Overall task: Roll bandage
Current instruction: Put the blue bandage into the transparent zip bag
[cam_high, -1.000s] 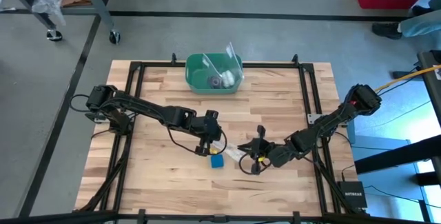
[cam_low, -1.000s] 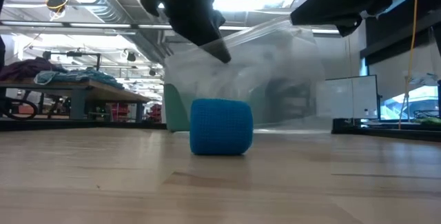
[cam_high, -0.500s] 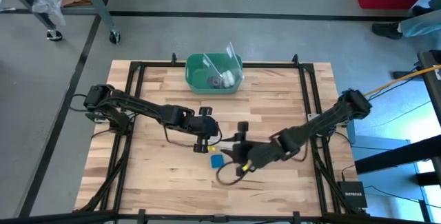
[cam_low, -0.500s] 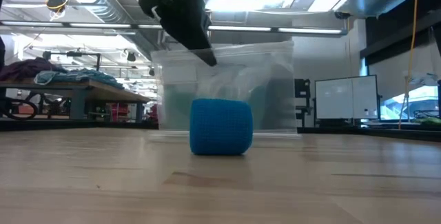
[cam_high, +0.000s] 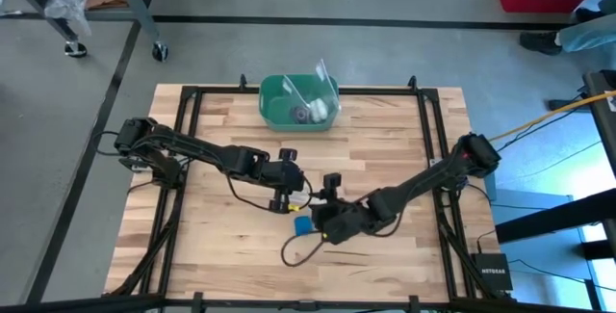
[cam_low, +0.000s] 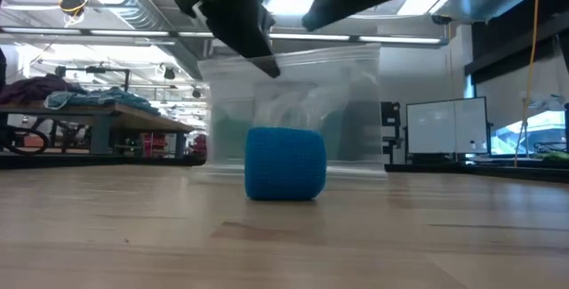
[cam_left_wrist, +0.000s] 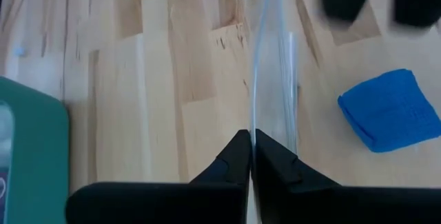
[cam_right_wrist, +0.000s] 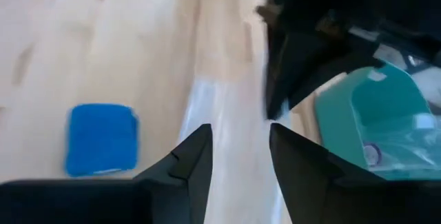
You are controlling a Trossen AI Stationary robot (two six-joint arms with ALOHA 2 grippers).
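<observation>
The bandage is a compact blue roll [cam_high: 302, 225] that rests on its side on the wooden table; it also shows in the low view [cam_low: 284, 163]. Just beyond it a clear plastic bag [cam_low: 293, 102] hangs upright, its bottom edge at the table. My left gripper [cam_high: 288, 200] is shut on the bag's top. My right gripper [cam_high: 323, 216] is open, close to the roll's right, above the table. In the right wrist view [cam_right_wrist: 238, 151] the bag [cam_right_wrist: 224, 114] runs between its fingers and the roll [cam_right_wrist: 102, 138] lies off to one side. My left gripper pinches the clear bag's upper edge [cam_left_wrist: 252, 124] between its two fingertips, which point down from above. The bag hangs below the fingers, thin and upright, with its bottom at the table behind the roll. One layer or several, I cannot tell.
A green plastic bin [cam_high: 298, 101] with small items and a clear bag in it stands at the table's far edge. A black frame [cam_high: 435, 149] runs around the work area. A cable loop [cam_high: 294, 251] on my right arm hangs near the roll. Bare wood lies toward the near edge.
My right gripper has moved toward the table's left, from right of the bag to close beside the roll and my left gripper. The bag, earlier slanted and stretched toward the right, now hangs upright behind the roll. The roll has stayed where it was.
</observation>
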